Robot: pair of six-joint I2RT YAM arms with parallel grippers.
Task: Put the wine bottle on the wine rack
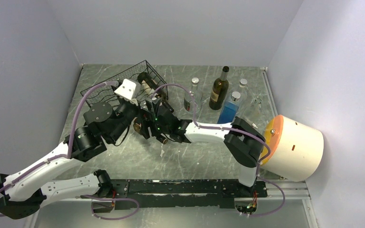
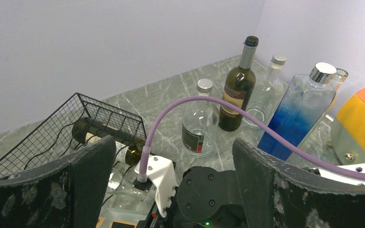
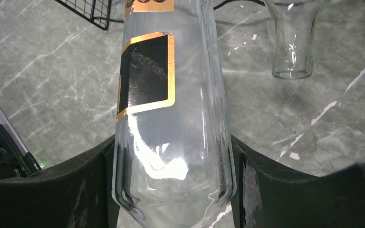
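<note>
The black wire wine rack [image 1: 105, 93] stands at the back left of the table, with a dark wine bottle [image 1: 146, 83] lying in it. Both also show in the left wrist view: the rack [image 2: 52, 137] and the dark bottle [image 2: 100, 134]. My right gripper [image 1: 148, 106] is beside the rack's near corner. In the right wrist view it [image 3: 171, 190] is shut on a clear bottle [image 3: 171, 118] with a black and gold label, which lies lengthwise, its far end at the rack corner [image 3: 91, 12]. My left gripper [image 2: 173, 156] is open and empty, its jaws high above the table, with the right arm's wrist lower down and beyond them.
Several bottles stand at the back right: a dark wine bottle [image 1: 219, 89], a blue bottle [image 1: 229, 109] and a clear silver-capped bottle [image 1: 192, 95]. A cream and orange cylinder [image 1: 294, 147] sits at the right. A clear glass neck [image 3: 292, 42] lies ahead of the right gripper.
</note>
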